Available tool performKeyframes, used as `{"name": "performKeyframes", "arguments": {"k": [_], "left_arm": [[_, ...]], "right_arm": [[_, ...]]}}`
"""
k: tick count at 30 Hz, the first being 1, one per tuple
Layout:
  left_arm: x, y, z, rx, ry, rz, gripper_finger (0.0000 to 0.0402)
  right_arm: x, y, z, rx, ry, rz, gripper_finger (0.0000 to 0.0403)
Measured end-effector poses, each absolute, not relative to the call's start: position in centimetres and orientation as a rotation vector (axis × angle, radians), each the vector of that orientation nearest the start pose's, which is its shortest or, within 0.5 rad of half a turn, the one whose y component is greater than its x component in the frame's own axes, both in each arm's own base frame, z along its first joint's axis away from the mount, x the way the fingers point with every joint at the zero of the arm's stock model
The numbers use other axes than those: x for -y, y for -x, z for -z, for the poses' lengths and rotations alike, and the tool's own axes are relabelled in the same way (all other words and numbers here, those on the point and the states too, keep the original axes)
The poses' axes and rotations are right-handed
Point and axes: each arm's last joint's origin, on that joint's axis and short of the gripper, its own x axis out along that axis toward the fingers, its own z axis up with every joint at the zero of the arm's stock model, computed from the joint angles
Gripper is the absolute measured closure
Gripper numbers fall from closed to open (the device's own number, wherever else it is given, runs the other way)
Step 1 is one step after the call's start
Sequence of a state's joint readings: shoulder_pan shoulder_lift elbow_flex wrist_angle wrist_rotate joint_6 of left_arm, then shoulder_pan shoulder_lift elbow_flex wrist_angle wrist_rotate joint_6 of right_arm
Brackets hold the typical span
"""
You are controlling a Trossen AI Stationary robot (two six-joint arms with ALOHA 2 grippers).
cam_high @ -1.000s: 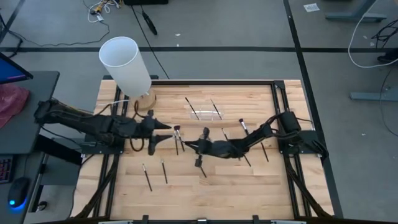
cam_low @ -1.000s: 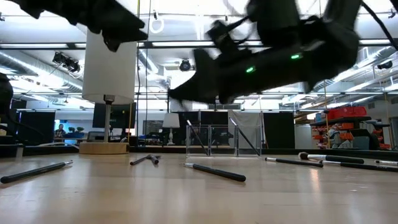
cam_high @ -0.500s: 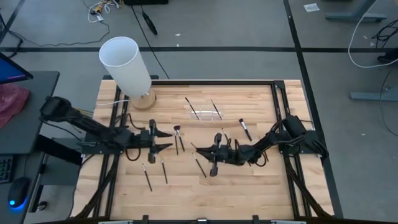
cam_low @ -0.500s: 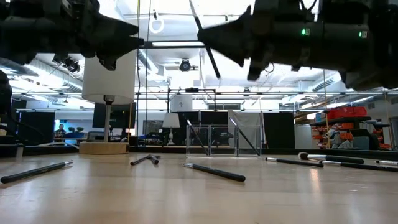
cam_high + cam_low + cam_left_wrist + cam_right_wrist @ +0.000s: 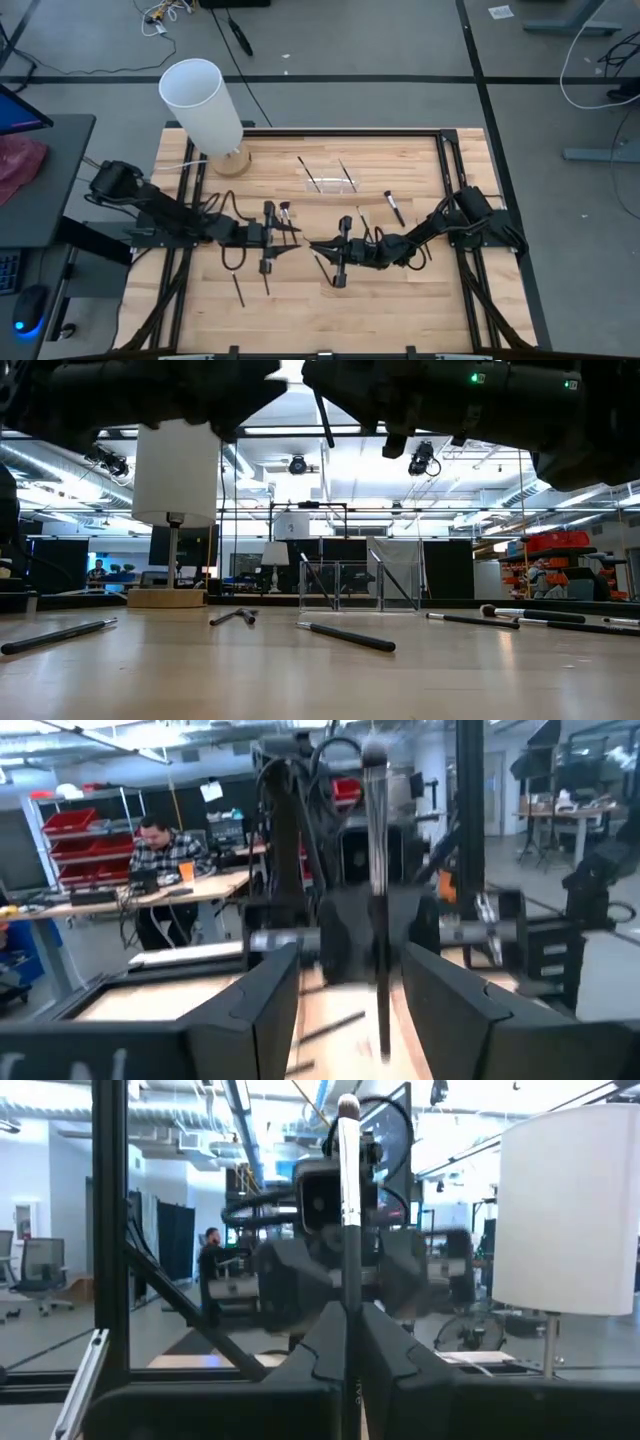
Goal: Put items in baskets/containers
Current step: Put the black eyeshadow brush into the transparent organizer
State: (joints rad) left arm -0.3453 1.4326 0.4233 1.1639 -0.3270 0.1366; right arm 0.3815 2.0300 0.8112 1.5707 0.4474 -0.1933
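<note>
My right gripper (image 5: 315, 246) is shut on a thin dark brush (image 5: 346, 1200), which stands upright above the middle of the table with its bristle tip up. My left gripper (image 5: 293, 240) faces it from the table's left, open. In the left wrist view its fingers stand on either side of the brush (image 5: 377, 870) with a gap. The clear holder (image 5: 330, 180) sits at the far middle, and two brushes (image 5: 310, 172) lean in it. Several more brushes (image 5: 285, 215) lie flat on the wood. My right gripper pinches the brush's handle near its upper end between its two fingers. The fingers come about level from the table's right and lie across the handle. The brush stands upright between them (image 5: 322, 415), lifted clear of the table.
A tall white cylinder (image 5: 203, 105) on a wooden base stands at the far left corner. Loose brushes lie near the front left (image 5: 238, 290) and right of centre (image 5: 394, 207). A black frame rail (image 5: 340, 130) runs round the table's edge.
My left gripper has gone toward the table's right, tipping from slanted to level, and now faces the right gripper, still open. My right gripper has risen and tipped up, bringing the held brush from slanted to upright.
</note>
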Motion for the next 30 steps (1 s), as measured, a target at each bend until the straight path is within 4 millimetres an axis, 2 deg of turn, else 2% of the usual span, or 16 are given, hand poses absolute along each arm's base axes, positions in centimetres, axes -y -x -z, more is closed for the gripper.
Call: {"name": "performKeyframes", "arguments": {"k": [6,15,21,30], "left_arm": [[8.4,-25.9,-21.6,0.189,-0.083,0.048,0.0223],[8.6,-26.5,-22.7,0.224,-0.071,0.044,0.0240],[8.6,-26.6,-22.8,0.223,-0.072,0.045,0.0285],[8.7,-26.6,-22.8,0.223,-0.067,0.048,0.0381]], "right_arm": [[-12.6,-34.4,-16.3,0.314,0.052,0.093,0.0395],[-12.6,-34.4,-16.3,0.314,0.049,0.093,0.0394],[-12.6,-34.4,-16.3,0.313,0.049,0.093,0.0394],[-12.5,-34.4,-16.3,0.311,0.053,0.095,0.0394]]}}
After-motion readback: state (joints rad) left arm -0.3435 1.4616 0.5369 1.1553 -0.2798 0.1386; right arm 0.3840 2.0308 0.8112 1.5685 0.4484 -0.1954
